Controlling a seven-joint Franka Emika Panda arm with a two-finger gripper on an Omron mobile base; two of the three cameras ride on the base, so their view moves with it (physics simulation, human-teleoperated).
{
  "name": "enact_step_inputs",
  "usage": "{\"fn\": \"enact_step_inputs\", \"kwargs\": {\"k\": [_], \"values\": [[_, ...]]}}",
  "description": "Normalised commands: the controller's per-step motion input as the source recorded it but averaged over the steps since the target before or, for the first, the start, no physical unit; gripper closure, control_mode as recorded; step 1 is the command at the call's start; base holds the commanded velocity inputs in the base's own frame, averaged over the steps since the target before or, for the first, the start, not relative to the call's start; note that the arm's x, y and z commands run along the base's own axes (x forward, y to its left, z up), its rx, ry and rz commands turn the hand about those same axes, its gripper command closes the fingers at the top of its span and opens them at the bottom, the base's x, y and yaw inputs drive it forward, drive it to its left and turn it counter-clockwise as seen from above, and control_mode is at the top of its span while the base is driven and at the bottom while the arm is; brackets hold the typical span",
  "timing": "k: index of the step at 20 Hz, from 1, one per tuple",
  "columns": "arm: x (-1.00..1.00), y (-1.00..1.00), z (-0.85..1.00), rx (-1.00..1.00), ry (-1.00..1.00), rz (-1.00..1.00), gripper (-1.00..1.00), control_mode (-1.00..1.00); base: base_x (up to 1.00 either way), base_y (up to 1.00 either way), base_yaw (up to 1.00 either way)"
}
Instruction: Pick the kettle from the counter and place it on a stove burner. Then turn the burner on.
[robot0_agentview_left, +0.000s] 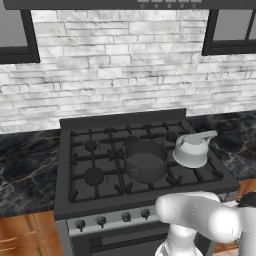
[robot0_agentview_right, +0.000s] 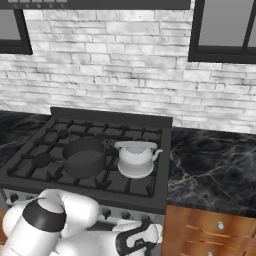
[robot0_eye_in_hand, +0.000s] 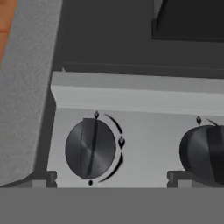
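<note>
Silvery kettle (robot0_agentview_left: 191, 151) sits on the stove, end effector low at a knob (robot0_eye_in_hand: 89, 148).

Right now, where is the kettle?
The kettle sits on the stove, on its right side just beside the dark pot, close to the black counter.

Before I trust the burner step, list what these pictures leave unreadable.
- Burner under the squat silvery-white metal kettle: covered by the kettle, both base views.
- Round dark metal knob: which burner it controls; hand view shows no burners.
- Second dark knob: cut by the hand view's right edge.
- Knob markings, base views: too small.
- Stove's front right knobs: hidden behind the white arm, left base view.
</note>
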Motion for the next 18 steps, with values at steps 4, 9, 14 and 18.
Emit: {"fn": "enact_step_inputs", "kwargs": {"k": [4, 9, 14, 18], "values": [[0.07, -0.14, -0.12, 0.0, 0.01, 0.0, -1.0, -1.0, 0.0, 0.0, 0.0], [-0.03, -0.13, -0.02, 0.0, 0.0, 0.0, -1.0, -1.0, 0.0, 0.0, 0.0], [0.0, -0.09, -0.01, 0.0, 0.0, 0.0, -1.0, -1.0, 0.0, 0.0, 0.0], [0.01, 0.0, -0.02, 0.0, 0.0, 0.0, -1.0, -1.0, 0.0, 0.0, 0.0]]}}
